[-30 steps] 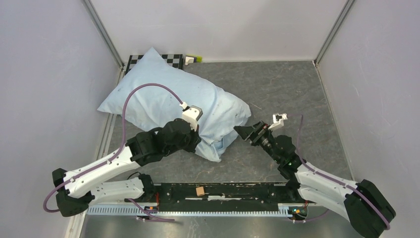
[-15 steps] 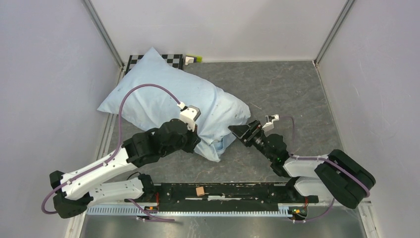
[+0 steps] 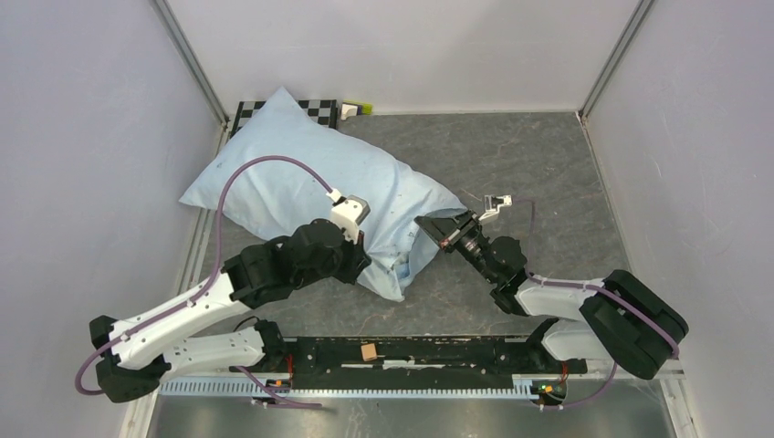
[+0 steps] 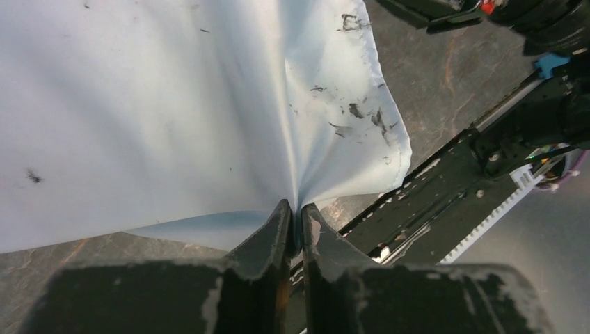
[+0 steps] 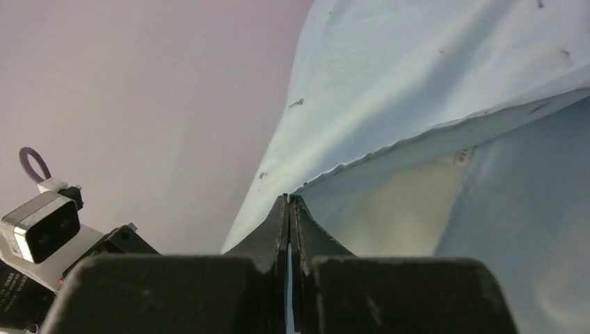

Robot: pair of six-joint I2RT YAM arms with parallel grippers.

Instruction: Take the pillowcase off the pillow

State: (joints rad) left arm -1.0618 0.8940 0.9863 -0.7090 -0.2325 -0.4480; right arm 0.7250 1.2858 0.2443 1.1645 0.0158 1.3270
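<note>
The pale blue pillowcase (image 3: 301,173) covers the pillow and lies slanted from the back left corner toward the middle of the table. My left gripper (image 4: 296,207) is shut on a fold of the pillowcase (image 4: 174,104) near its front end, and the cloth fans out from the fingertips. At that same end the case's mouth gapes, with my right gripper (image 5: 289,198) shut on its hem (image 5: 389,149). Cream-white pillow (image 5: 400,209) shows inside the opening. From above, the right gripper (image 3: 424,224) sits at the case's right front edge and the left gripper (image 3: 362,263) just left of it.
A checkerboard mat (image 3: 324,107) and a small white and yellow-green object (image 3: 356,109) sit at the back wall. A black rail (image 3: 411,351) with a small brown block (image 3: 369,351) runs along the near edge. Walls stand close on the left and right.
My right gripper has moved left from beside the pillowcase to its open end and gone from open to shut on the hem. The left arm has shifted only slightly.
</note>
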